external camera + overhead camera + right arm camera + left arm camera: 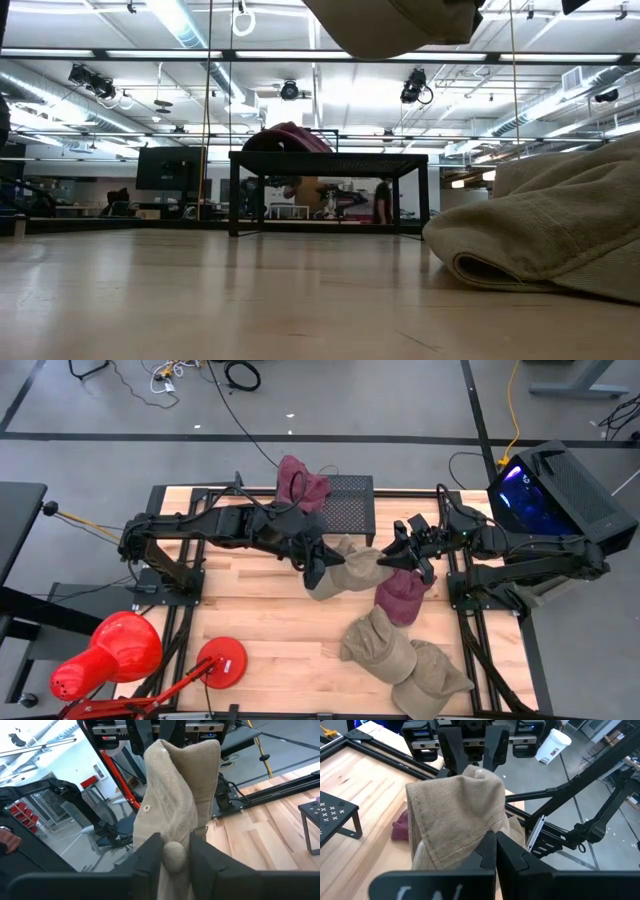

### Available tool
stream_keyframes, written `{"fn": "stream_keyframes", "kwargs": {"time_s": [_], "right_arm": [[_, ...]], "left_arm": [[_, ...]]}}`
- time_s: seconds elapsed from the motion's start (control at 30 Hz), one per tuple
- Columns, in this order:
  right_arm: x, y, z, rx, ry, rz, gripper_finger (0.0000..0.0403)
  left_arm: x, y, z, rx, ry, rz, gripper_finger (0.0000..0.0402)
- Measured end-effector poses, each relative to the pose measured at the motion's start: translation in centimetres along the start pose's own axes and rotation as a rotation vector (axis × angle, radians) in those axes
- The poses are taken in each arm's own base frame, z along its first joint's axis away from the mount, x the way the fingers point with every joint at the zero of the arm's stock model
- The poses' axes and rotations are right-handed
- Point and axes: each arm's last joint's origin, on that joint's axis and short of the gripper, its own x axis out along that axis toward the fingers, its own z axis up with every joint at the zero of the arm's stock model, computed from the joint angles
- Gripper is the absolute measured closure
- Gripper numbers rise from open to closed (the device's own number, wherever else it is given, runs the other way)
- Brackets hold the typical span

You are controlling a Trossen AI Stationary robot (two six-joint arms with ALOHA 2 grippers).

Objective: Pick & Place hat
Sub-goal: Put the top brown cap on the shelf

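Both grippers' fingers (490,851) (150,851) pinch the same tan hat (350,568).

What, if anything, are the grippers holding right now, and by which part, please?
Both hold the same tan hat, lifted off the table. The left gripper pinches one edge of the fabric; the right gripper is closing on a fold at the opposite edge.

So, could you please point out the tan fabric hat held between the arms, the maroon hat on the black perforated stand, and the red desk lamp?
Tan fabric hat (352,568): high view, on its crown.
Maroon hat (300,482): high view, on its top.
Black perforated stand (352,508): high view, on its bare mesh top.
Red desk lamp (110,650): high view, on its shade.
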Motion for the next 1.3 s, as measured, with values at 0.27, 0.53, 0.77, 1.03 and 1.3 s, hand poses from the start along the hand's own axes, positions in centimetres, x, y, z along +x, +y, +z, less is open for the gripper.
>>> {"fn": "stream_keyframes", "kwargs": {"time_s": [0.27, 0.53, 0.77, 1.03, 1.3], "right_arm": [[0.0, 0.0, 0.0, -0.013, 0.000, 0.000, 0.0377], [0.0, 0.1, 0.0, -0.017, 0.014, 0.030, 0.0376], [0.0, 0.1, -0.1, -0.013, 0.023, 0.047, 0.0379], [0.0, 0.2, -0.1, 0.035, 0.033, 0.067, 0.0380], [-0.1, 0.6, 0.7, 0.084, 0.027, 0.084, 0.0381]], "left_arm": [[0.0, 0.0, 0.0, -0.001, -0.001, 0.001, 0.0400], [0.0, 0.0, 0.0, 0.000, -0.001, 0.000, 0.0363], [0.0, 0.2, 0.1, -0.001, -0.031, 0.054, 0.0300], [0.0, 0.2, 0.1, -0.001, -0.025, 0.044, 0.0217], [-1.2, 0.3, 0.6, -0.006, -0.045, 0.042, 0.0204]]}}
